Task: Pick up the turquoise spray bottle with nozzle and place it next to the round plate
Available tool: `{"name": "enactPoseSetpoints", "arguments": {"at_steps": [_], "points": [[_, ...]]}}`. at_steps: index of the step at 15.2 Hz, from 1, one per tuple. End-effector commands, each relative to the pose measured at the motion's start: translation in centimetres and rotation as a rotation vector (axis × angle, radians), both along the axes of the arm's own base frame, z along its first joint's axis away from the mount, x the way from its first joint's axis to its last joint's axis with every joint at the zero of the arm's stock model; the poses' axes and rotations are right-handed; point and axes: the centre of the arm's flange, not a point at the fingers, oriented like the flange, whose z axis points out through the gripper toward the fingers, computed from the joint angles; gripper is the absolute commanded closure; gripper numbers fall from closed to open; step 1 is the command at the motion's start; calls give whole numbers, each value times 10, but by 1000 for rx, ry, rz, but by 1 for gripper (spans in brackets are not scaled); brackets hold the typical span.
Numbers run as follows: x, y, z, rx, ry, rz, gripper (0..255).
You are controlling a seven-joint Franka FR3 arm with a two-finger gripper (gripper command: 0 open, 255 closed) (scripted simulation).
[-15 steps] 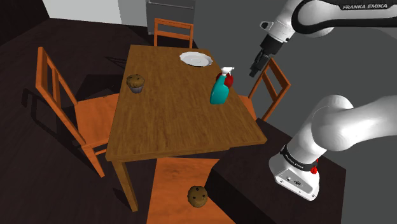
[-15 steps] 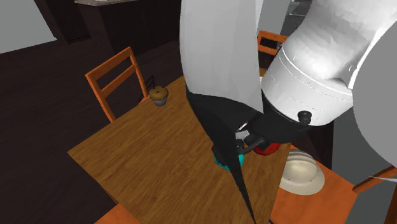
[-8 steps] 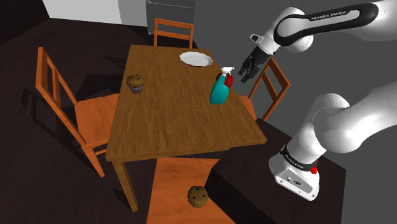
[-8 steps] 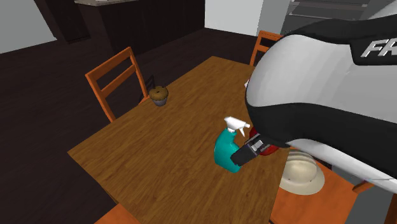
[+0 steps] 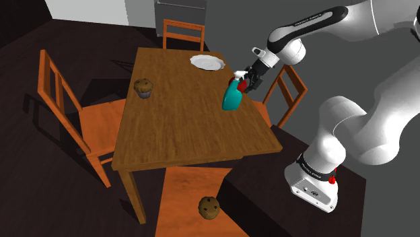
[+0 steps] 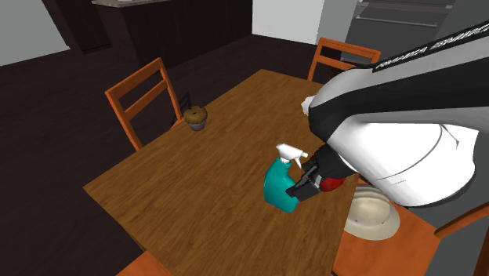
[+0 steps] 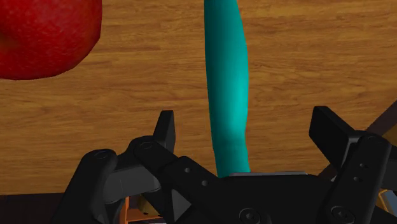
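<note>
The turquoise spray bottle (image 5: 232, 98) with a white nozzle stands upright near the table's edge on the shoulder view's right. My gripper (image 5: 250, 82) is level with its upper part, right beside it, fingers open. Seen from the wrist, the bottle's turquoise body (image 7: 226, 83) runs between the two spread fingers (image 7: 167, 130), closer to one, and neither clasps it. A red apple (image 7: 44, 35) lies just behind the bottle. The round white plate (image 5: 206, 62) sits farther back on the table. From the second exterior camera, the bottle (image 6: 277, 187) is in front of my gripper (image 6: 302, 185), the plate (image 6: 368, 216) beyond.
A muffin (image 5: 143, 87) rests on the wooden table (image 5: 182, 128) toward the shoulder view's left. Orange chairs stand at the left (image 5: 64, 101), far end (image 5: 183, 30) and right (image 5: 291, 86). Another muffin (image 5: 209, 207) lies on the near chair seat.
The arm has swung down and toward the bottle, bringing the gripper from above the right-hand chair to the bottle's upper part. The fingers stayed open; the bottle has not moved.
</note>
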Motion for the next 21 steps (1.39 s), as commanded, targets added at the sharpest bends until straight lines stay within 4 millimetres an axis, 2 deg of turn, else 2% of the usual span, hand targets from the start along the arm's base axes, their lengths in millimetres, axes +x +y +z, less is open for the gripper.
{"name": "enactPoseSetpoints", "arguments": {"at_steps": [1, 7, 14, 15, 21], "points": [[6, 1, -11, -1, -10, 16, 0], [14, 13, -36, -1, -10, 16, 0], [14, 13, -36, -1, -10, 16, 0], [14, 13, -36, -1, -10, 16, 255], [14, 13, -36, -1, -10, 16, 255]]}}
